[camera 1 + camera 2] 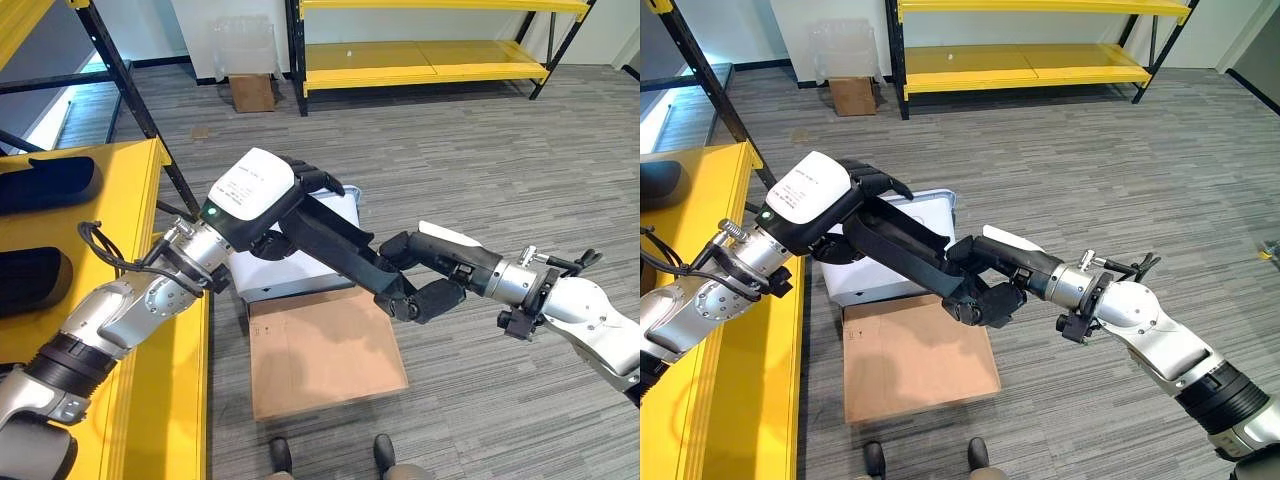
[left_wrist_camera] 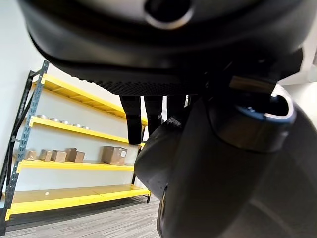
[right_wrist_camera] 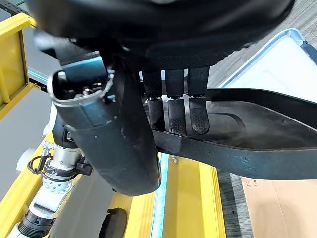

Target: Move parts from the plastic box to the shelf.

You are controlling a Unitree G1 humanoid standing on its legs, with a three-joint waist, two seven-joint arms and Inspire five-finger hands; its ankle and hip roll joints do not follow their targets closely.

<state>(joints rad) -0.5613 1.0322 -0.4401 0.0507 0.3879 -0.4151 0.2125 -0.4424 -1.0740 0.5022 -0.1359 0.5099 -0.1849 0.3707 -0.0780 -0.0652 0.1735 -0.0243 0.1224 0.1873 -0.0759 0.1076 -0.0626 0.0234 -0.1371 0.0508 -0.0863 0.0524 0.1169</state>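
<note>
A long black curved part [image 1: 340,245] hangs over the white plastic box [image 1: 345,205] on the floor, held at its lower end. My left hand [image 1: 300,185], with a white back cover, is closing its fingers over the part's upper end. My right hand [image 1: 430,285] is shut on the lower end, above the cardboard. In the right wrist view the fingers [image 3: 171,116] press on the black part [image 3: 257,148], with the thumb [image 3: 114,148] beside them. The yellow shelf [image 1: 130,190] stands at my left, and on it lie two black parts [image 1: 50,180].
A flat cardboard sheet [image 1: 320,360] lies on the floor in front of the box. A person's shoes [image 1: 330,455] stand at its near edge. A second yellow rack [image 1: 420,60] and a small cardboard box [image 1: 252,92] are at the back. The shelf's black upright post [image 1: 130,90] runs beside my left arm.
</note>
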